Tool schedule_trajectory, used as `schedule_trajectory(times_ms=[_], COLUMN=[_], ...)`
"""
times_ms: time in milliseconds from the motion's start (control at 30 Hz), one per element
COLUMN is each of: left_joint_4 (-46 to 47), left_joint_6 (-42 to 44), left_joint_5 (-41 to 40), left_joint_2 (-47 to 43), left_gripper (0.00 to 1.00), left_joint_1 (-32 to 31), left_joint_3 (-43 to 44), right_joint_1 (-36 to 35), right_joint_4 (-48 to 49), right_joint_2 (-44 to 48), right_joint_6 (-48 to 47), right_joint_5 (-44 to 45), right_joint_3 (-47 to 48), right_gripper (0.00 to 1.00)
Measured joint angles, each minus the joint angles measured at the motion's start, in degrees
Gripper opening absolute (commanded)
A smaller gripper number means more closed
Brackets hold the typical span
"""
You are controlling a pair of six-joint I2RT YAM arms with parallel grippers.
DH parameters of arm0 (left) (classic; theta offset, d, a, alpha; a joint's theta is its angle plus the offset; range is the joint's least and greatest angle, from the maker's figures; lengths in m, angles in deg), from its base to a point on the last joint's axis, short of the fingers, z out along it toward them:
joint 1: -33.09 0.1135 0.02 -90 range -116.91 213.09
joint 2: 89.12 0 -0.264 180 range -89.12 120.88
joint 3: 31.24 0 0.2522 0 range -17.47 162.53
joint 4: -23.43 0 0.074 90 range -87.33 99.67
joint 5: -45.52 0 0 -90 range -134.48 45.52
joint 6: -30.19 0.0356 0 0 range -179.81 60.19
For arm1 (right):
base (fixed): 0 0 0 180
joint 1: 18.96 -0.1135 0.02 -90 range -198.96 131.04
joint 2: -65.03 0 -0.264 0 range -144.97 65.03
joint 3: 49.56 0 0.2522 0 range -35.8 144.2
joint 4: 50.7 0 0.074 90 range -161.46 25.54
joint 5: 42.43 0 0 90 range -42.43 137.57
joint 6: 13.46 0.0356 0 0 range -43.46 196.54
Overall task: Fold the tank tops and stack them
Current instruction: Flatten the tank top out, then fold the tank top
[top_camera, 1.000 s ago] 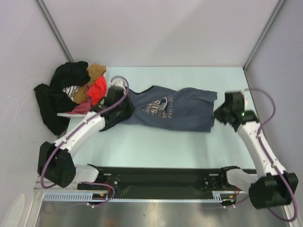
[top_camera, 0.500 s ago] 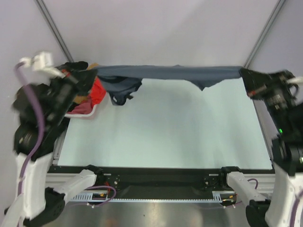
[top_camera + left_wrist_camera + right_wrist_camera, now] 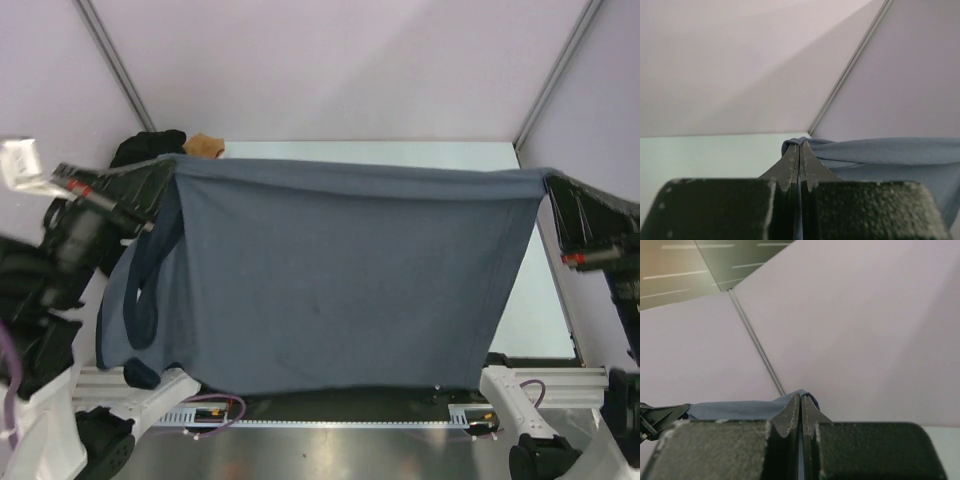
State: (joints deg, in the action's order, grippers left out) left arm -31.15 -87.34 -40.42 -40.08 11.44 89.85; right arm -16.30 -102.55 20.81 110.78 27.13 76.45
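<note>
The slate blue-grey tank top [image 3: 340, 275] hangs stretched between my two grippers high above the table, its plain side facing the top camera and covering most of the table. My left gripper [image 3: 168, 170] is shut on its side edge by the armhole, seen in the left wrist view [image 3: 799, 147]. My right gripper [image 3: 548, 180] is shut on the right hem corner, seen in the right wrist view [image 3: 801, 399]. The shoulder straps [image 3: 140, 300] dangle at the lower left. The maroon-red tank top is hidden.
A heap of black clothes [image 3: 145, 148] with a tan piece [image 3: 205, 146] shows at the back left behind the raised top. A strip of pale table [image 3: 535, 310] shows at the right. Grey walls stand close on both sides.
Both arms have risen and come toward the camera, lifting the blue-grey top off the table. It now hangs open as a flat sheet that hides the table and most of the clothes heap.
</note>
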Motion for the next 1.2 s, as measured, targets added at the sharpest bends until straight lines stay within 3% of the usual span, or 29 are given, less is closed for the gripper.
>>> schedule_trajectory(times_ms=[133,333,467,567,767,933,1200], left_joint_4=[2.1,12.3,23.8,28.6,35.6,35.2,34.2], left_joint_6=[0.0,-0.3,-1.6,-2.6,-5.0,-5.5,-5.6], left_joint_5=[-0.8,-0.8,-0.3,0.1,3.3,4.3,5.8], left_joint_2=[5.7,16.4,29.1,41.0,66.1,77.8,91.1], left_gripper=[0.00,0.00,0.00,0.00,0.00,0.00,0.00], left_joint_1=[0.0,0.9,2.0,2.6,4.2,6.0,8.4], left_joint_3=[-3.3,-20.5,-32.7,-35.3,-24.3,-8.3,16.2], right_joint_1=[0.1,0.3,1.3,2.7,3.8,4.0,5.3], right_joint_4=[1.2,8.7,16.8,22.6,33.6,38.5,43.7], right_joint_2=[-4.1,-11.5,-21.0,-32.0,-56.2,-71.0,-85.2], right_joint_6=[0.3,3.2,6.1,8.3,11.0,12.3,14.8], right_joint_5=[1.6,4.7,6.5,6.9,6.4,6.0,4.8], right_joint_3=[-5.3,-27.5,-42.1,-47.0,-40.9,-28.8,-10.9], right_gripper=[0.00,0.00,0.00,0.00,0.00,0.00,0.00])
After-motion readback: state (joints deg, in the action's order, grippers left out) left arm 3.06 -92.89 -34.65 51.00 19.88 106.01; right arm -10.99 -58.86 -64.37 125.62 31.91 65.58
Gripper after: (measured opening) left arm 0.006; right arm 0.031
